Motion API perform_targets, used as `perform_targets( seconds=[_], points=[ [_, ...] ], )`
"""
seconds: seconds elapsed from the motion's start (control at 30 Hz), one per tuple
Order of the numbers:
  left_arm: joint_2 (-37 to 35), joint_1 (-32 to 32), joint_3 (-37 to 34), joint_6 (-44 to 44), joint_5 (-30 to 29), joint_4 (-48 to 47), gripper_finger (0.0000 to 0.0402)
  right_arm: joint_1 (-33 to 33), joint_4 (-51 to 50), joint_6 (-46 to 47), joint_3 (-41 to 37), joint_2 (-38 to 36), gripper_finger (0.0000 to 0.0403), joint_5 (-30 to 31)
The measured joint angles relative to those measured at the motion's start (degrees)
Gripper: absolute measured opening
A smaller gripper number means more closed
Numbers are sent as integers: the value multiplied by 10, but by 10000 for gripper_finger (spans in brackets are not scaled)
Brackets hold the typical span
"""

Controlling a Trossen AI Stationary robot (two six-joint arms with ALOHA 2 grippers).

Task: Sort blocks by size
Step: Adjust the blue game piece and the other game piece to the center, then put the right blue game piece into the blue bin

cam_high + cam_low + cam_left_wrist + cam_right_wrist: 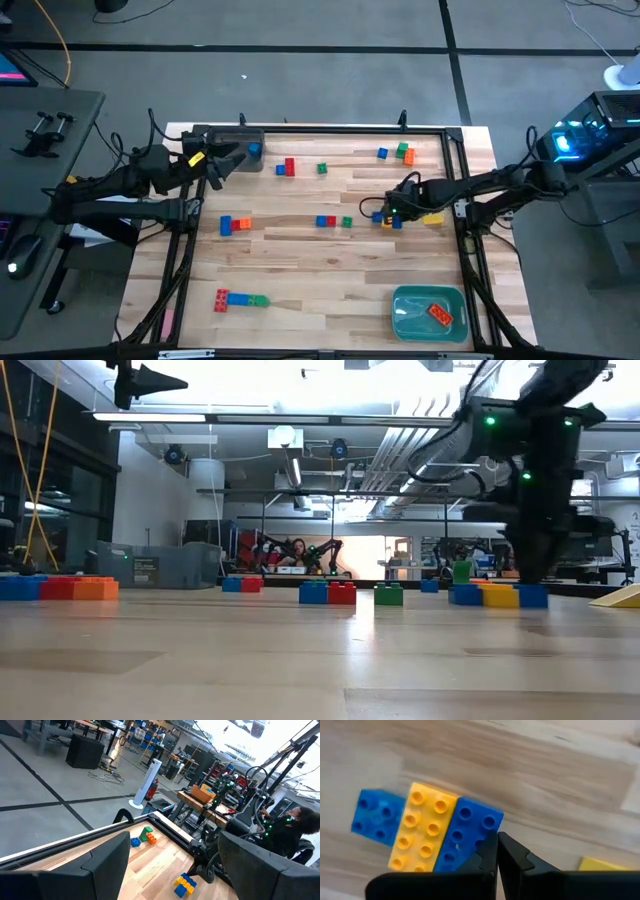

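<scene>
A row of three blocks lies right of the table's middle: a short blue one (376, 815), a long yellow one (422, 832) and a long blue one (467, 832), also seen in the high view (385, 217). My right gripper (497, 840) is shut and points down at the long blue block's outer edge (393, 207). My left gripper (172, 870) is open and empty at the far left, beside the grey bin (225, 138). Other blocks lie scattered in small groups: red and blue (285, 167), blue, red and green (330, 221), blue and orange (235, 224). My right gripper's shut fingertips (487, 851) stand at the long blue block's outer long side (485, 827), coming from above and pointing down. I cannot tell whether they touch it. The block lies flat on the table, studs up, against the yellow one.
A teal bin (405, 318) with a red block (440, 314) stands at the near right. A yellow wedge (432, 217) lies just right of my right gripper. More blocks lie at the far right (400, 152) and near left (240, 299). A blue block (255, 150) sits in the grey bin.
</scene>
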Motion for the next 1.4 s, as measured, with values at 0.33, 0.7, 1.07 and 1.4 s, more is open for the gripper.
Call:
perform_targets(
  seconds=[0.33,0.7,1.07,1.4],
  points=[
    [0,0,0,5,0,0,289,-4,-38,-78,77,-3,1,-21],
    [0,0,0,5,0,0,289,0,-5,-64,32,29,0,-65],
    [0,0,0,11,-4,0,289,4,-107,-155,62,32,0,-86],
    [0,0,0,11,-4,-5,289,18,-171,-111,99,4,7,-50]
  ],
)
